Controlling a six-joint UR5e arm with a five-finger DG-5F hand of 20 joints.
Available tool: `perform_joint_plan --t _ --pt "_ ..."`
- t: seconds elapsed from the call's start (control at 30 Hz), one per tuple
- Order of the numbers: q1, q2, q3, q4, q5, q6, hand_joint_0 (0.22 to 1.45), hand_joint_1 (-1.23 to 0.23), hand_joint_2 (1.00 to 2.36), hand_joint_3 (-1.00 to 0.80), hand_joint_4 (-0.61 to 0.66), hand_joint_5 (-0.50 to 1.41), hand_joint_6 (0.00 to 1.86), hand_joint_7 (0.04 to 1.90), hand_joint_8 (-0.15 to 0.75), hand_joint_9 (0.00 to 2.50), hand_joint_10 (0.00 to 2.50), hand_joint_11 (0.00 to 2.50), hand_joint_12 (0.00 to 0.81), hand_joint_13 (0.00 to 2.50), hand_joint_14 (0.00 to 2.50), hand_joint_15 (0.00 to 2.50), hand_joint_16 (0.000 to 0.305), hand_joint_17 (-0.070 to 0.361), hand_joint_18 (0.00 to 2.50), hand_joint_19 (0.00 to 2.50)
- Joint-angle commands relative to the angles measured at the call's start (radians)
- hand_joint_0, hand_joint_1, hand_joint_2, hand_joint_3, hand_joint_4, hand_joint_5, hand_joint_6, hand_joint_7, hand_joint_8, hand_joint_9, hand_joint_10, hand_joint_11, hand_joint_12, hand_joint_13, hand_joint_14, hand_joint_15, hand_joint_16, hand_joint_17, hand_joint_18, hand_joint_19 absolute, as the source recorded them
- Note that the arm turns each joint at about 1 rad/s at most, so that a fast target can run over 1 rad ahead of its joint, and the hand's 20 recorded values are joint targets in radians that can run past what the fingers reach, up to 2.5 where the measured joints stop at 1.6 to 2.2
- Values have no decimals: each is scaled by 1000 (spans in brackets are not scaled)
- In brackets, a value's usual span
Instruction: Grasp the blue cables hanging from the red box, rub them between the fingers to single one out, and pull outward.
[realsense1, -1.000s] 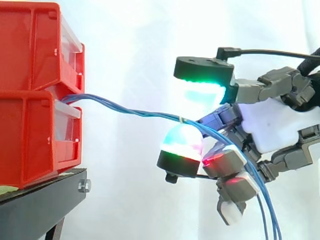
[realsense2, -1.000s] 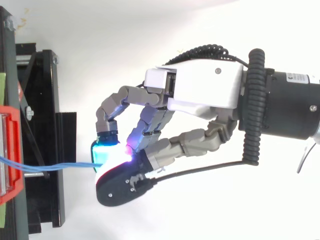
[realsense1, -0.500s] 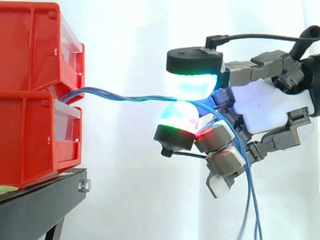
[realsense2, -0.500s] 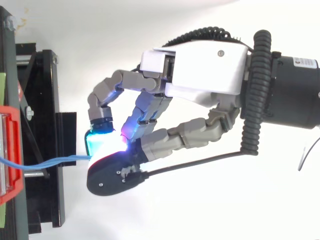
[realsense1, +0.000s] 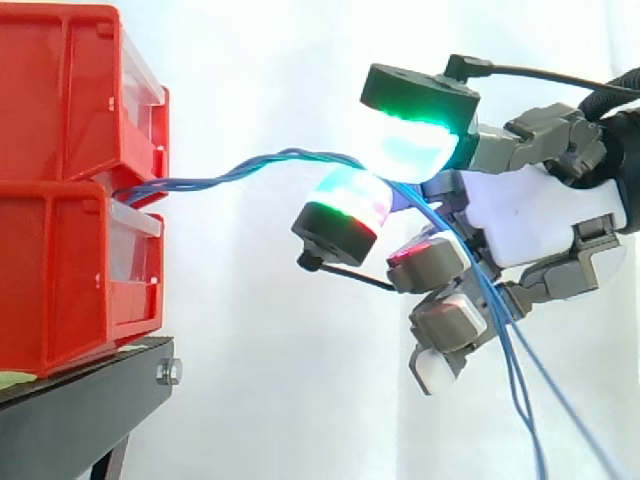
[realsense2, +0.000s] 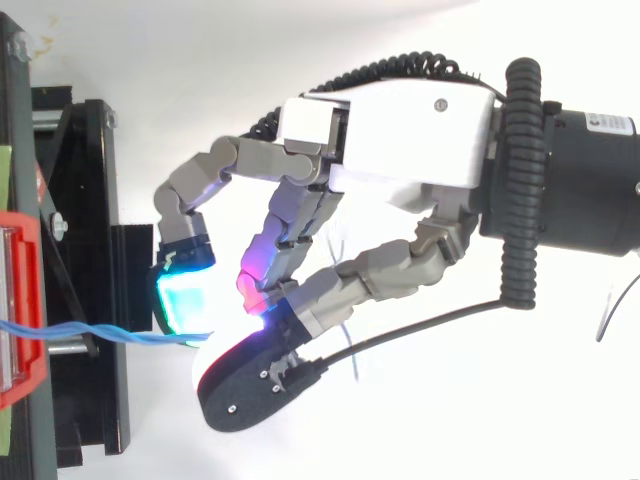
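Two red bins (realsense1: 60, 280), stacked one on the other, stand at the left on a black stand (realsense1: 80, 390) in front of a plain white curtain (realsense1: 260, 380). A twisted bundle of blue cables (realsense1: 250, 165) comes out of the gap between the bins and arcs up and to the right, well clear of the stand. The robot's hand (realsense1: 540, 225) reaches in from the right and pinches the bundle between two glowing pads (realsense1: 405, 150), one above and one below. Beyond the pinch the cables separate and hang down past the palm toward the lower right. From above, the cables (realsense2: 90, 333) run straight from the bin to the hand (realsense2: 410, 130).
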Motion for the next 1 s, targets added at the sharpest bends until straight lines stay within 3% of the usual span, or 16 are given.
perform_joint_plan --t 0.0,0.17,0.27,0.43,0.53,0.97 --pt "1 0 0 0 0 0 726 -862 1000 -500 -264 -143 934 1247 183 1217 27 1077 334 1023 35 943 42 95 689 690" --pt "4 0 -3 -5 2 1 647 -797 1000 -500 -178 -124 917 1205 177 1276 27 1084 336 1053 34 953 42 94 693 724" --pt "5 0 -8 -5 2 3 594 -659 1000 -500 -171 -112 900 1190 171 1314 27 1071 342 1084 33 955 43 97 708 748" --pt "11 1 -58 0 5 6 589 -523 1002 -469 -132 -102 875 1166 193 1348 28 1021 340 1092 31 952 44 99 709 756" --pt "13 1 -75 16 5 7 589 -508 1003 -456 -108 -99 867 1174 198 1365 30 1019 340 1088 33 941 44 100 706 757" --pt "13 1 -71 52 5 6 542 -427 1000 -500 -83 -92 832 1133 205 1352 31 969 354 1085 32 914 48 107 705 755"
